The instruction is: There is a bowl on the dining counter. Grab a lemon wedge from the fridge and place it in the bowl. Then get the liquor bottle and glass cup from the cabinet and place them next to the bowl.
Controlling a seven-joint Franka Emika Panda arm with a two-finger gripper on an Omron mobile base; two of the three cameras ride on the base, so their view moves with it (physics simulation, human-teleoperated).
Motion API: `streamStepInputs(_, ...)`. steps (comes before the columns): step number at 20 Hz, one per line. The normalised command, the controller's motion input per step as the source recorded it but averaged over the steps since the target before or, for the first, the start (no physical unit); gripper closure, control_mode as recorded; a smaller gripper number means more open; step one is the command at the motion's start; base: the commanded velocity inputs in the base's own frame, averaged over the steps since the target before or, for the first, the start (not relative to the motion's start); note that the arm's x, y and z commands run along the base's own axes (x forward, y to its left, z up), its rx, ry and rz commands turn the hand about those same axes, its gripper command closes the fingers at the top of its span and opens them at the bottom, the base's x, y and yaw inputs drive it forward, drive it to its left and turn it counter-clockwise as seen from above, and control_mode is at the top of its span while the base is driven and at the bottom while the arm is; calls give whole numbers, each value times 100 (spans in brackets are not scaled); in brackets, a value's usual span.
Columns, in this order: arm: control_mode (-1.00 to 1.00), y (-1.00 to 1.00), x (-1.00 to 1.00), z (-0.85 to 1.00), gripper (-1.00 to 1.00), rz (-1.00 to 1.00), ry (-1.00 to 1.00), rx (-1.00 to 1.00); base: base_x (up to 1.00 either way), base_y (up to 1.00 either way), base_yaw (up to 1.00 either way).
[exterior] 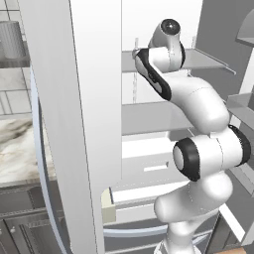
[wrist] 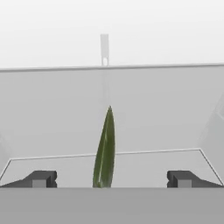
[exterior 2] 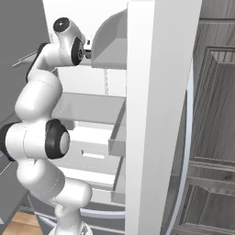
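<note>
Inside the open fridge (exterior: 149, 124), the gripper (wrist: 111, 178) has its jaws spread wide on either side of the lemon wedge (wrist: 105, 151) (a dark green sliver), which lies untouched on the pale shelf (wrist: 144, 100).

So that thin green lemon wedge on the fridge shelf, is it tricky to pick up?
Probably. The lemon wedge looks like a narrow sliver with tapered ends, so it is likely very light and could slip or skid when nudged. It sits between the open hand's fingertips, and its slim profile leaves little to pinch.
</note>
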Motion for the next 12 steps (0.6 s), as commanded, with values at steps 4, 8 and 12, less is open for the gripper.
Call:
streamStepInputs(4,-100,0,32,-4,-100,0,1,0,0,0,0)
streamStepInputs(8,-100,0,31,-5,-100,0,0,0,0,0,0)
streamStepInputs(12,-100,0,31,-11,-100,0,0,0,0,0,0)
